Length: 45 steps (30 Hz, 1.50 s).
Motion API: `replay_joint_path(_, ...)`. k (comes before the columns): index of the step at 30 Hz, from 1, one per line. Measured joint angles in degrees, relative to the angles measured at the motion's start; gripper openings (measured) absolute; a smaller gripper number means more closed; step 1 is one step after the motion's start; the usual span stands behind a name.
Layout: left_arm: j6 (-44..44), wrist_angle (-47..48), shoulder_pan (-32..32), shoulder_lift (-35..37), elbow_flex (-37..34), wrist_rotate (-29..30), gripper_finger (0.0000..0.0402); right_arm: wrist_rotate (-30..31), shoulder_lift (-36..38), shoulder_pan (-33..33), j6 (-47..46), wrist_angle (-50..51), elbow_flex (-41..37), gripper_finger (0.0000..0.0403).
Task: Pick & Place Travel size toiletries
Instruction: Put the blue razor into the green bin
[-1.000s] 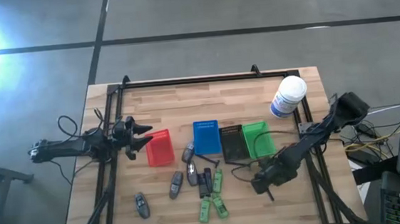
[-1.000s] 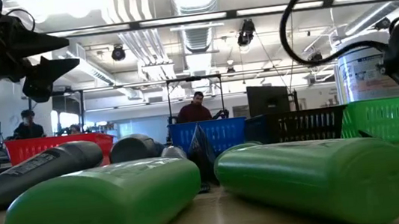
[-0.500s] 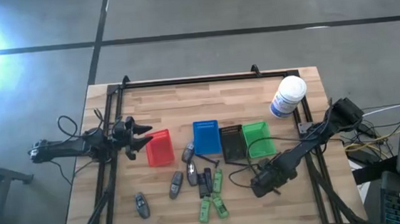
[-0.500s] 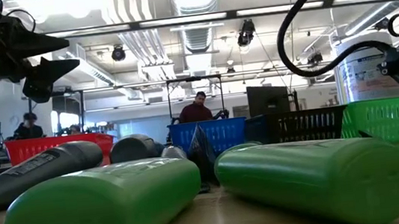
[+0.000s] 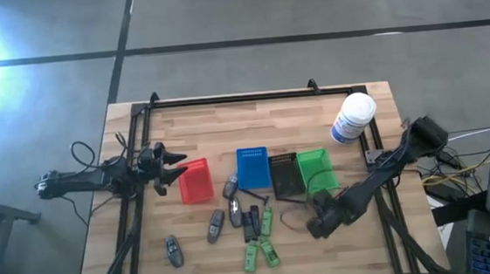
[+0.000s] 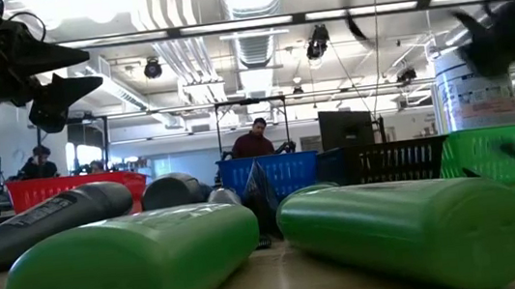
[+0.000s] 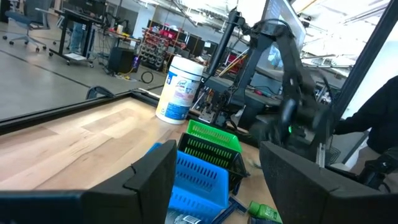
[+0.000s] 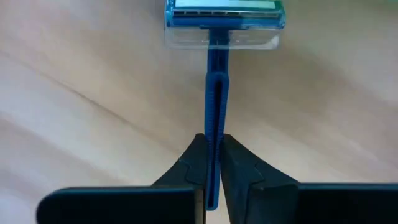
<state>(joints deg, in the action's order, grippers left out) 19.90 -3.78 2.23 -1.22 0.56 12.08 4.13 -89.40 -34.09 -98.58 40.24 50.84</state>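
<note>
Wooden bench (image 5: 227, 125) with baskets and scattered travel toiletries, seen from above.
Left gripper (image 5: 174, 168) hovers with fingers spread beside the red basket (image 5: 195, 181); grey, black and green toiletries (image 5: 248, 229) lie before the blue basket (image 5: 253, 168), dark basket (image 5: 285, 174) and green basket (image 5: 316, 170); right gripper (image 8: 211, 167) pinches a blue razor (image 8: 216, 81) by its handle, above bare wood.

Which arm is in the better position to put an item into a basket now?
The right: its claw is shut on a blue razor, near the green basket. The left claw waits open and empty beside the red basket.
</note>
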Motion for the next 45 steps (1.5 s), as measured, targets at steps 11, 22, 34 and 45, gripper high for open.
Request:
replay_joint_path(11, 0.0, 0.0, 0.0, 0.0, 0.0, 0.0, 0.0236, 11.2, 17.6, 13.2, 0.7, 16.5, 3.8, 0.0014)
replay_joint_path(22, 0.0, 0.0, 0.0, 0.0, 0.0, 0.0, 0.0236, -5.5, 17.6, 33.5, 14.6, -4.2, -12.8, 0.0023)
replay_joint_path(34, 0.0, 0.0, 0.0, -0.1, 0.0, 0.0, 0.0236, -4.5, 16.7, 33.1, 16.8, -2.9, -10.4, 0.0164)
replay_joint_path(45, 0.0, 0.0, 0.0, -0.1, 0.0, 0.0, 0.0236, 1.5, 11.9, 16.5, 49.0, 4.8, 5.1, 0.0210)
